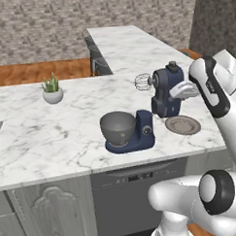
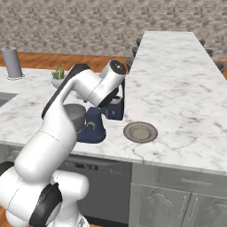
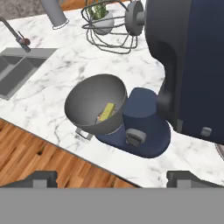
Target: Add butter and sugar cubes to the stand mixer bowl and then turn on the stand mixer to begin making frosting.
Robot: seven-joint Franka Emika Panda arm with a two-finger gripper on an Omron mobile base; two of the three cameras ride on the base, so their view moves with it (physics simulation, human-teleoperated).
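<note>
Though elsewhere hidden, butter (hand view)

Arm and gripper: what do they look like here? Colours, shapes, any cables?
The arm has glossy white rounded links with dark grey to black joint bands and round end caps. No cables are visible. The gripper ends in two small dark grey blocky finger tips.

one mixer, one bowl, one plate

Navy stand mixer, head tilted back, holds grey stand mixer bowl containing a yellow butter stick.
</note>
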